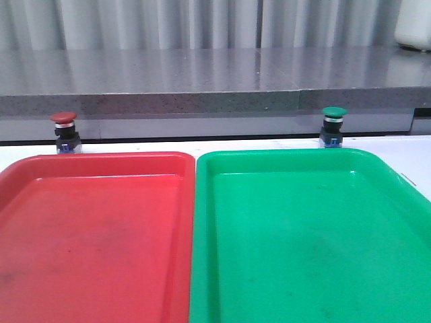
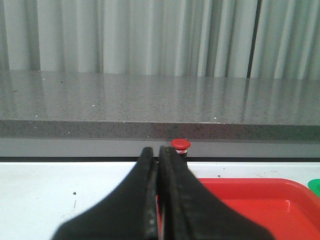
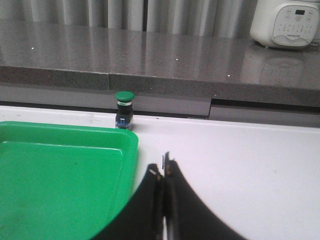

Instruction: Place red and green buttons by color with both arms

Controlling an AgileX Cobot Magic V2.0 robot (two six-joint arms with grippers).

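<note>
Just beyond our left gripper (image 2: pixel 159 155), whose fingers are pressed together on nothing, the red button (image 2: pixel 180 145) stands upright on the white table (image 2: pixel 60 190), behind the far edge of the red tray (image 1: pixel 101 202). Our right gripper (image 3: pixel 162 172) is likewise clenched and empty; the green button (image 3: pixel 124 107) stands well ahead of it, just beyond the green tray's (image 3: pixel 60 175) far rim.

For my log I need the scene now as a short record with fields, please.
red button: upright on table, behind red tray, not in it
green button: upright on table, behind green tray, not in it
left end effector: shut, empty
right end effector: shut, empty
trays: side by side
</note>
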